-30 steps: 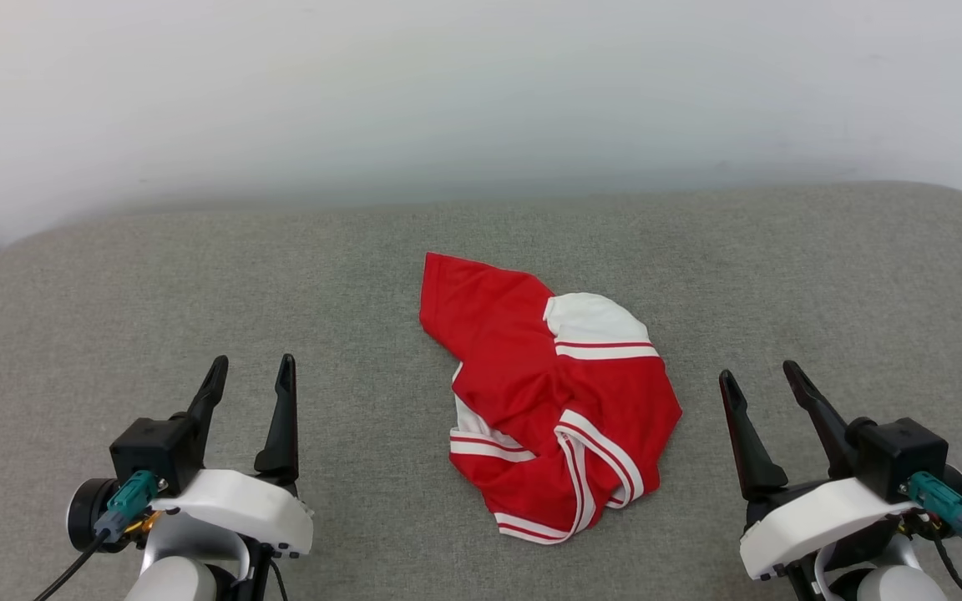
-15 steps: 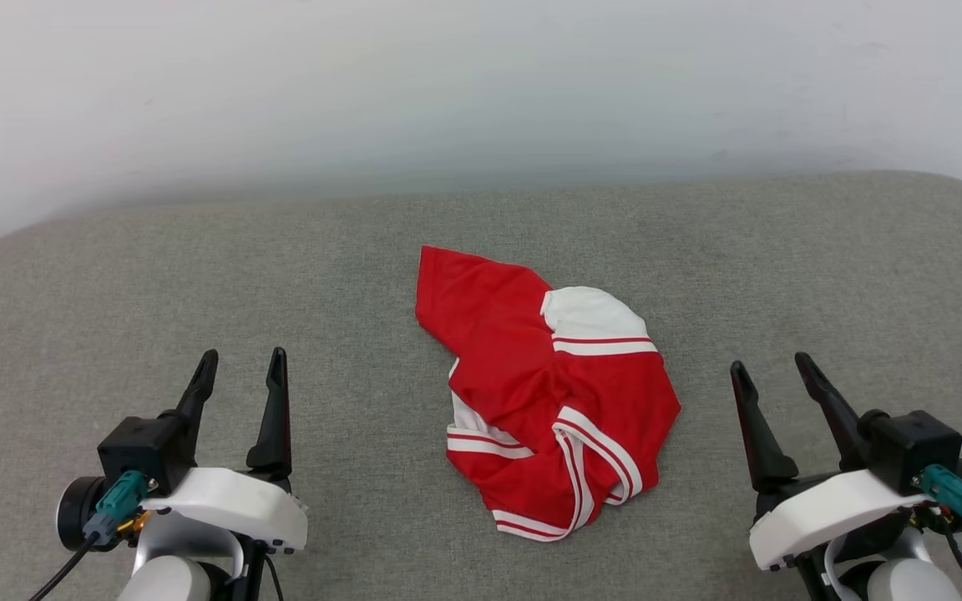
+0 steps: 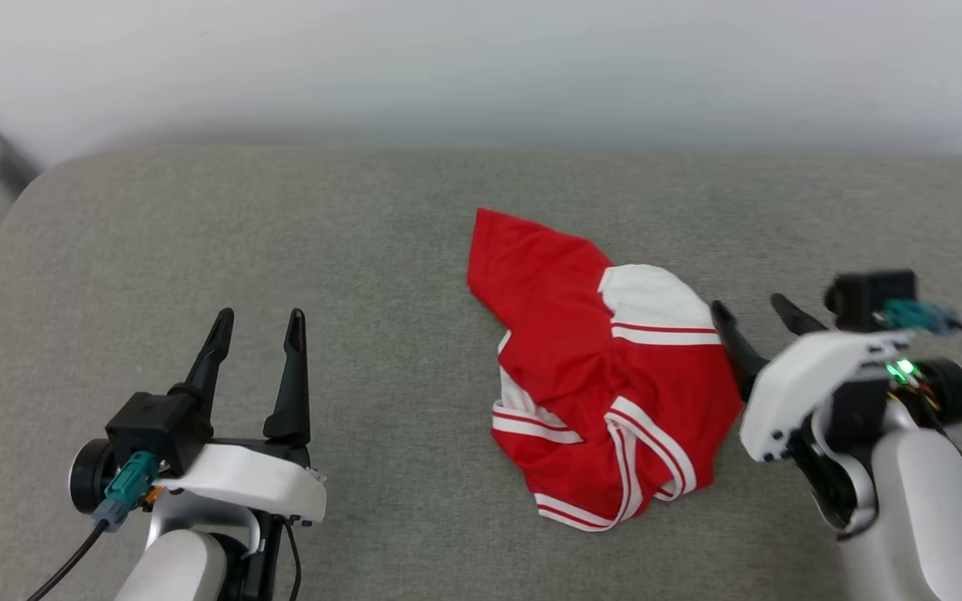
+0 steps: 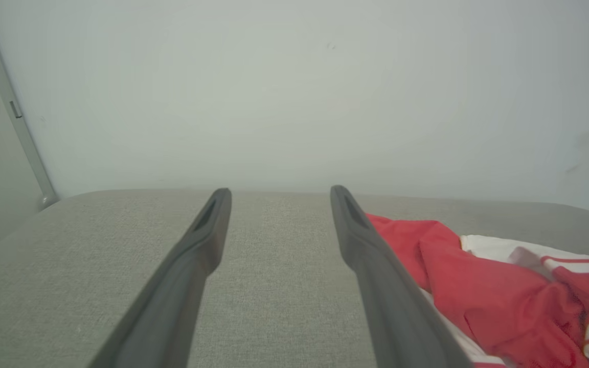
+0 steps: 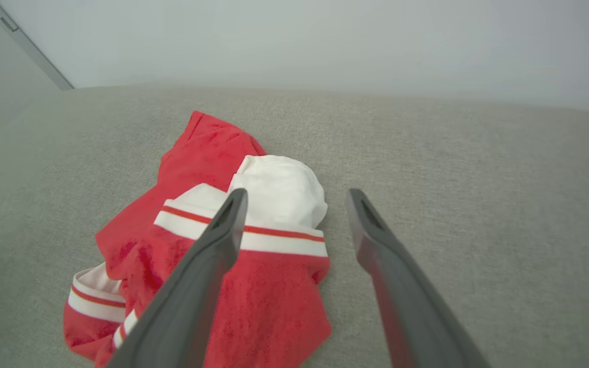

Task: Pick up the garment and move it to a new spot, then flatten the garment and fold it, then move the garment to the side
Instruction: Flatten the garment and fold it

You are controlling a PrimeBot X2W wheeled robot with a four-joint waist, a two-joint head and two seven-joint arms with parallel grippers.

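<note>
Saw red-and-white T-shirt crumpled on grey cushion | saw right gripper fingers spread wide, empty, just beside shirt's edge | saw left gripper fingers spread wide, empty, shirt well apart on their right

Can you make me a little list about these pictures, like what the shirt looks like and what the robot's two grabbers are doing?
thing: red T-shirt with white sleeves and striped trim
its state: crumpled in a heap, not flat, not folded
where it lies: on the grey cushioned surface, with a pale wall behind
left gripper: open, holding nothing, well apart from the shirt
right gripper: open, holding nothing, close by the shirt's right edge
task stage: shirt not yet picked up
</note>
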